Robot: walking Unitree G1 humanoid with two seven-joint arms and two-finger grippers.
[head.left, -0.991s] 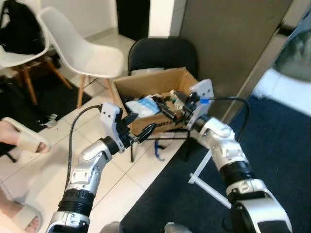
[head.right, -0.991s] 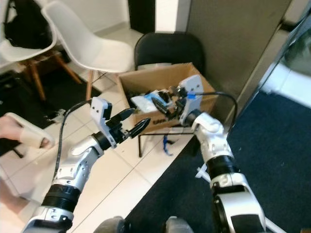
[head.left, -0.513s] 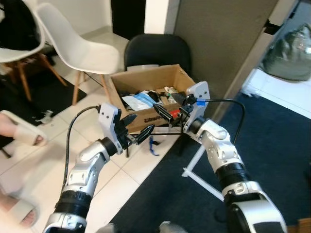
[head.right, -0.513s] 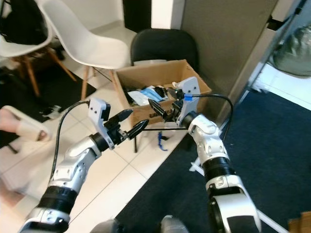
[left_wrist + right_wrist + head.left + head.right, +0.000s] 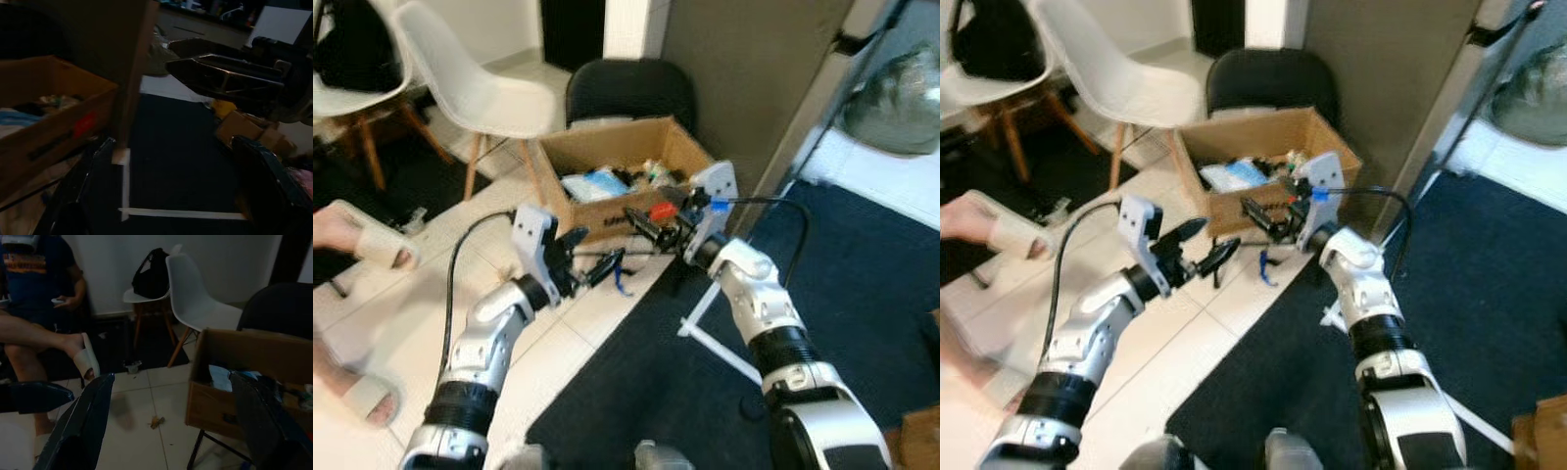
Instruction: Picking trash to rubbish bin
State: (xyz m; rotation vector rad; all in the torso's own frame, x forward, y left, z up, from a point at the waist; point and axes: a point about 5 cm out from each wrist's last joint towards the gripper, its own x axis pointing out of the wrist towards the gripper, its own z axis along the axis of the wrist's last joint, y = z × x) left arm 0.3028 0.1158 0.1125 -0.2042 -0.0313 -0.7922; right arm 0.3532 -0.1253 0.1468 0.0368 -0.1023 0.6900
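Observation:
An open cardboard box (image 5: pixel 607 217) holding several scraps of trash rests on a black chair (image 5: pixel 628 90). My left gripper (image 5: pixel 595 255) hovers open and empty over the tiles in front of the box's lower left corner. At the box's front right edge my right gripper (image 5: pixel 644 223) is also open, holding nothing. In the right wrist view a small scrap (image 5: pixel 156 421) lies on the tiles, and a crumpled piece (image 5: pixel 131 366) lies farther off near the chairs. A blue item (image 5: pixel 622 284) lies on the floor under the box.
A person sits at the left, with one sandalled foot (image 5: pixel 367 243) on the tiles. Two white chairs (image 5: pixel 480 93) stand behind, one carrying a black bag (image 5: pixel 347 54). Dark carpet (image 5: pixel 705 401) covers the right side, crossed by a white bar (image 5: pixel 710 343). A grey partition (image 5: pixel 754 78) rises behind the box.
The whole view has shifted and blurred, so the camera moved. Both grippers hold the same open pose in front of the box, and nothing was picked up.

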